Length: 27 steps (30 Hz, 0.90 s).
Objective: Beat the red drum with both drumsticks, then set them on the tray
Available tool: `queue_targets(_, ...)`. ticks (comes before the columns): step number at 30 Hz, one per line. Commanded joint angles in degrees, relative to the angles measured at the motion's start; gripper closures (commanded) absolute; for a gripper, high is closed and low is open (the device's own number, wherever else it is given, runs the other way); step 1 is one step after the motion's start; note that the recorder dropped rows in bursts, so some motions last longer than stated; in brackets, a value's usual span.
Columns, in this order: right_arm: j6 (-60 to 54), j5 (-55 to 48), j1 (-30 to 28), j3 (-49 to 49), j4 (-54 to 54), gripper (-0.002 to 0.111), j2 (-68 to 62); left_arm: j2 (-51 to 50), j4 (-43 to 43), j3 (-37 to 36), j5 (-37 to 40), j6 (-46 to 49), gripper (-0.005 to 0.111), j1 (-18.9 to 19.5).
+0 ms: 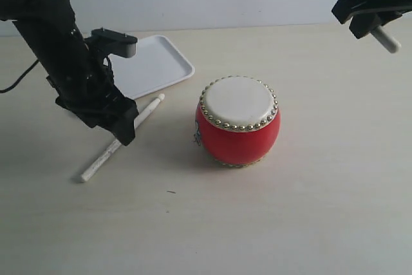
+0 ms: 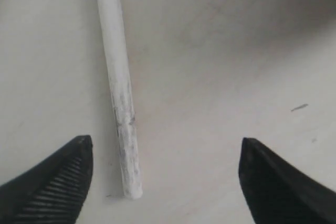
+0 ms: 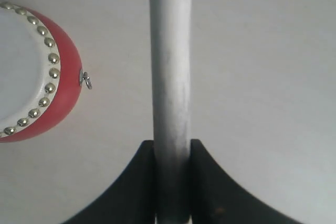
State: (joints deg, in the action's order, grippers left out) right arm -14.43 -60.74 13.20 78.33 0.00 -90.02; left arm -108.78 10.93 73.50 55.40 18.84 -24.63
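The red drum [image 1: 237, 122] stands upright mid-table with its cream skin up; it also shows in the right wrist view [image 3: 39, 72]. One drumstick [image 1: 122, 138] lies flat on the table to its left. My left gripper [image 1: 122, 127] hangs low over that stick, open, and the stick [image 2: 119, 87] lies between the fingers near one of them, untouched. High at the back right, my right gripper [image 1: 370, 8] is shut on the second drumstick [image 1: 388, 38] [image 3: 170, 56], which runs straight out from the jaws. The white tray [image 1: 154, 66] sits at the back left, partly hidden by the left arm.
The pale table surface [image 1: 309, 210] spreads around the drum to the front and right. A cable [image 1: 16, 82] trails off the left arm at the left edge. A small metal ring [image 3: 85, 80] hangs from the drum's side.
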Motion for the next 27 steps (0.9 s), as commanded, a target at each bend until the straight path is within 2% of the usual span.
queue_targets(1,-0.7,0.4,-0.3,0.6,0.0,0.108,0.0,-2.4,-2.4,-0.2,-1.0,-0.2,0.037,-0.1)
queue_targets(6,-0.7,0.4,-0.3,0.6,0.0,0.108,0.0,-3.4,-3.4,-1.1,-1.8,-1.4,0.038,-0.1)
queue_targets(13,-0.7,-0.3,-0.3,0.6,1.7,0.108,0.0,-3.4,-4.7,-6.1,-10.4,-1.4,0.038,-1.8)
queue_targets(19,-4.4,-8.0,-0.3,0.6,6.0,0.108,0.0,-3.4,-4.7,-6.2,-10.6,-1.6,0.038,-1.8)
queue_targets(27,-4.5,-8.1,-0.3,0.6,7.1,0.108,0.0,-3.6,-5.2,-7.0,-10.9,-2.0,0.038,-1.8)
